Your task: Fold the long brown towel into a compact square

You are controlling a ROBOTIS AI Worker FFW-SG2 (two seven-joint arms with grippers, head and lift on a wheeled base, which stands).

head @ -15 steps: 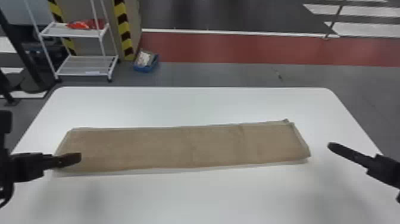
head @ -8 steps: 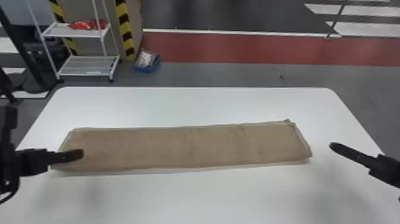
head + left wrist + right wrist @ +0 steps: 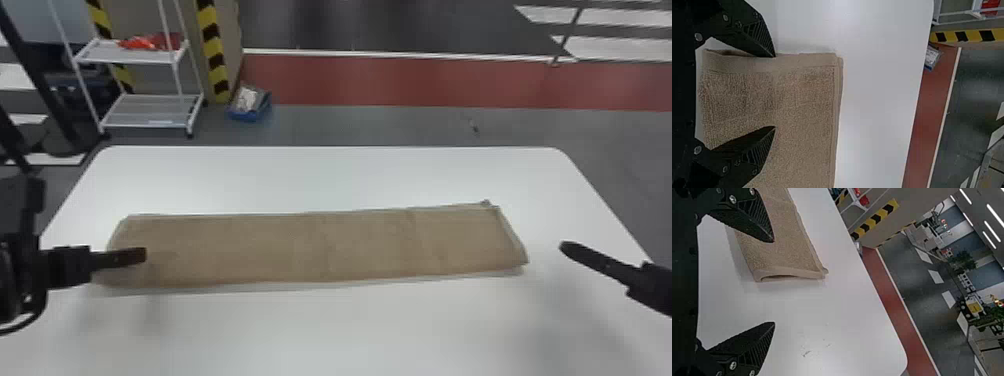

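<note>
The long brown towel (image 3: 320, 247) lies flat as a strip across the white table (image 3: 350, 330), a small corner poking up at its far right. Over the towel's left end is my left gripper (image 3: 142, 256). In the left wrist view the same gripper (image 3: 775, 92) stands open above the towel (image 3: 801, 102), its fingers on either side of part of the end. My right gripper (image 3: 565, 247) is to the right of the towel's right end. Seen from the right wrist, this gripper (image 3: 774, 282) is open, the towel's slightly raised end (image 3: 789, 272) beyond its upper finger.
Bare tabletop lies in front of and behind the towel. Past the table's far edge stand a white shelf rack (image 3: 150, 112) with red items and a blue box (image 3: 250, 105) on the floor.
The left gripper has moved slightly to the right over the towel's left end. The towel and the right gripper look nearly unchanged.
</note>
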